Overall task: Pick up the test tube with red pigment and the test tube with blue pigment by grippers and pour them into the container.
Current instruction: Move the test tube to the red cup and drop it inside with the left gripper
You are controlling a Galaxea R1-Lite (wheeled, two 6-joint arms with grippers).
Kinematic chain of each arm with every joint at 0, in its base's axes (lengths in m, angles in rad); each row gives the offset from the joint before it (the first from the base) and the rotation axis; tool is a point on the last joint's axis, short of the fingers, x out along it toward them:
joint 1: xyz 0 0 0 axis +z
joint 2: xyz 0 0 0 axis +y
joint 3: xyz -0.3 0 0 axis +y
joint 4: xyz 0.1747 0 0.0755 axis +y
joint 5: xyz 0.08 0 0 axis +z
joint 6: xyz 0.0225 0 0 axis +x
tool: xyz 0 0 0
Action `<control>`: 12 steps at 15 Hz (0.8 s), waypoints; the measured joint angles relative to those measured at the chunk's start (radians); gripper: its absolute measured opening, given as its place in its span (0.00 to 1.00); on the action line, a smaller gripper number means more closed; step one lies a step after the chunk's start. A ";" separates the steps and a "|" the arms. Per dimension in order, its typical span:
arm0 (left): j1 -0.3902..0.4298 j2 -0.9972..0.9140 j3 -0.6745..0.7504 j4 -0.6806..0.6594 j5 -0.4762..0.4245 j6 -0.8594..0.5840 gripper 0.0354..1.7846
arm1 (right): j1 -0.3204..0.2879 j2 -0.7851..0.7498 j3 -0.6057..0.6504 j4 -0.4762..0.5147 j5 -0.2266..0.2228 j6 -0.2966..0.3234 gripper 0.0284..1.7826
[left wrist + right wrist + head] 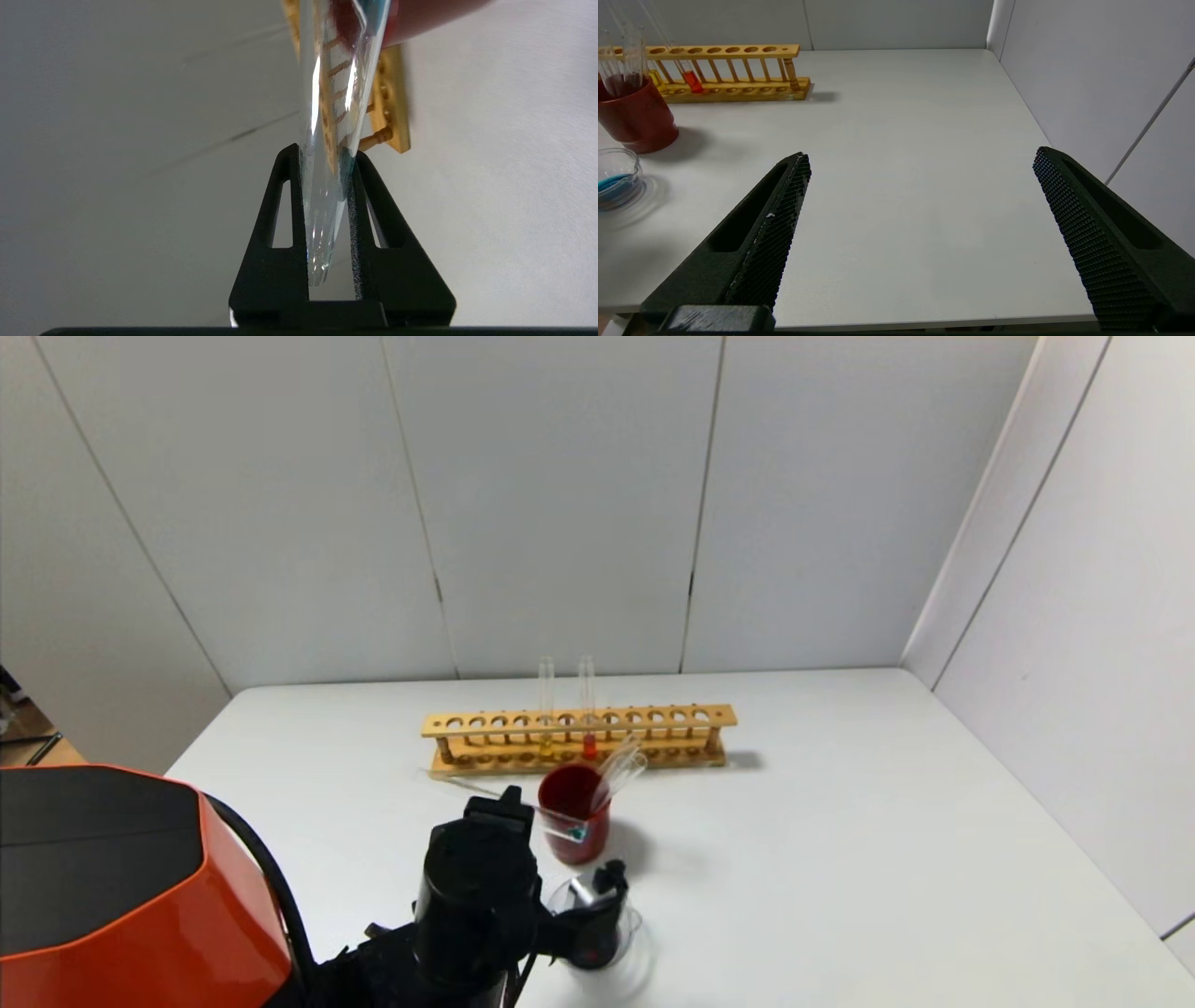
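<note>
**Blue tube gripped by the left arm, beaker holding blue liquid**

The test tube with blue pigment [327, 140] sits clamped between the jaws of the left end effector [327, 154], which is clenched tight on the glass. In the head view that tube [563, 823] lies nearly level, its tip with a trace of teal resting in front of the dark red cup [574, 812], and the left end effector [509, 803] hovers just beside the cup. The container [616, 179], a low glass beaker, stands on the tabletop [915, 140] near the cup and holds a shallow pool of blue liquid; from the head view the beaker [621, 947] is partly hidden behind the arm and its contents cannot be made out.

The test tube with red pigment [587, 709] stands upright in the wooden rack [579, 733], next to a tube with yellow liquid [546, 709]. A few empty tubes [621, 770] lean in the red cup.

The right end effector [920, 186] shows only in its own wrist view: spread wide, holding nothing, above bare tabletop well apart from the glassware.
</note>
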 joint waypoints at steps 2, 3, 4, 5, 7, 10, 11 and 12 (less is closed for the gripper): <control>0.001 -0.015 -0.012 -0.053 0.025 -0.101 0.15 | 0.000 0.000 0.000 0.000 0.000 0.000 0.98; 0.002 -0.023 -0.029 -0.064 0.033 -0.154 0.15 | 0.000 0.000 0.000 0.000 0.000 0.000 0.98; 0.004 -0.032 -0.053 -0.067 0.045 -0.208 0.15 | 0.000 0.000 0.000 0.000 0.000 0.000 0.98; 0.008 -0.041 -0.089 -0.069 0.061 -0.266 0.15 | 0.000 0.000 0.000 0.000 0.000 0.000 0.98; 0.018 -0.053 -0.173 -0.068 0.083 -0.379 0.15 | 0.000 0.000 0.000 0.000 0.000 0.000 0.98; 0.065 -0.064 -0.318 -0.065 0.101 -0.528 0.15 | 0.000 0.000 0.000 0.000 0.000 0.000 0.98; 0.086 -0.065 -0.353 -0.061 0.107 -0.574 0.15 | 0.000 0.000 0.000 0.000 0.000 0.000 0.98; 0.102 -0.066 -0.377 -0.045 0.110 -0.624 0.15 | 0.000 0.000 0.000 0.000 0.000 0.000 0.98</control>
